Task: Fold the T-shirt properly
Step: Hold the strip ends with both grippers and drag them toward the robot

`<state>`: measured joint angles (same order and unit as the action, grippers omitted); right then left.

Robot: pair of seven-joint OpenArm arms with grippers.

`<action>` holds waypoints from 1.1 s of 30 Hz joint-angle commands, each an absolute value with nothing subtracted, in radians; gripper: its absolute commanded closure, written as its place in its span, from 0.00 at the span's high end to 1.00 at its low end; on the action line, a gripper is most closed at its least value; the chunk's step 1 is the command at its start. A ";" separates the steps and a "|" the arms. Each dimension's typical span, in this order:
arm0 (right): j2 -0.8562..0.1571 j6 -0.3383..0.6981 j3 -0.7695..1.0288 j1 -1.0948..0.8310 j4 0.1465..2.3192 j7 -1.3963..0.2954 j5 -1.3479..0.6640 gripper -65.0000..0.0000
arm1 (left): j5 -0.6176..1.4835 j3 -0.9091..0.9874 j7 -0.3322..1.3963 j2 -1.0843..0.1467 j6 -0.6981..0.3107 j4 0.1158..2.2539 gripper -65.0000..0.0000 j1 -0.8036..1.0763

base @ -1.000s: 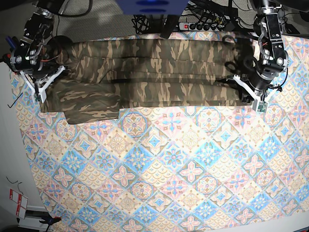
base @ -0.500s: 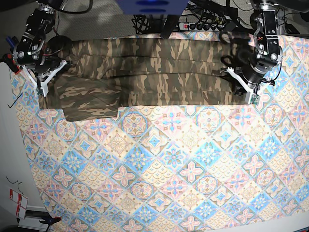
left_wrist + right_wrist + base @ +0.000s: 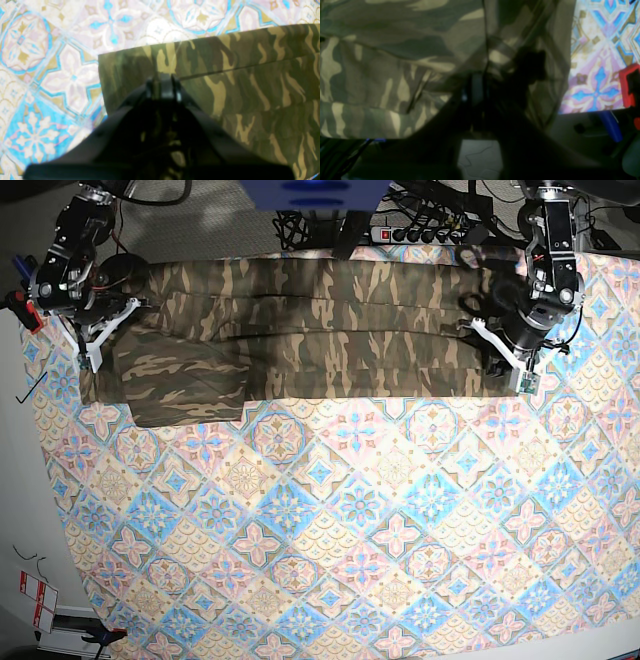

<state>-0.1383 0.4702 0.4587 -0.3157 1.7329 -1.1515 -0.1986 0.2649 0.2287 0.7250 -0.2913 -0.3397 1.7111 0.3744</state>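
Note:
The camouflage T-shirt (image 3: 310, 330) lies as a long band across the far part of the table, with a sleeve part (image 3: 180, 390) sticking out toward the near side at the left. My left gripper (image 3: 508, 358) is over the shirt's right end. In the left wrist view its jaws (image 3: 162, 83) are together on an upper layer's edge of the T-shirt (image 3: 250, 82), just inside the shirt's corner. My right gripper (image 3: 103, 330) is at the shirt's left end. In the right wrist view it (image 3: 478, 92) is dark and shut, with the T-shirt (image 3: 382, 65) pulled up around it.
The pastel patterned tablecloth (image 3: 380, 530) covers the table. A red clamp (image 3: 18, 302) and the table's left edge are close to my right arm; the clamp also shows in the right wrist view (image 3: 628, 85). A power strip (image 3: 420, 230) and cable lie off the table's left edge, toward the near side.
Both grippers have moved a little toward the far edge, drawing the shirt's ends with them. The shirt's near edge and the left sleeve part have shifted back.

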 commanded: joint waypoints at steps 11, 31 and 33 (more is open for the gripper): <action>-0.148 0.470 0.466 -0.308 1.629 -1.081 -0.200 0.00 | 0.234 0.199 0.633 -0.303 -0.337 1.615 0.00 0.363; -0.128 0.470 0.559 -0.309 1.742 -1.063 -0.202 0.48 | 0.185 0.291 0.599 -0.298 -0.334 1.653 0.93 0.352; -0.111 0.470 0.613 -0.308 1.811 -1.063 -0.200 0.49 | 0.188 0.344 0.599 -0.294 -0.337 1.716 0.95 0.355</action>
<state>-0.0937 0.4713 0.6075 -0.3080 1.7958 -1.0748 -0.1986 0.1799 0.3416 0.6285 -0.2829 -0.3340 1.6936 0.3630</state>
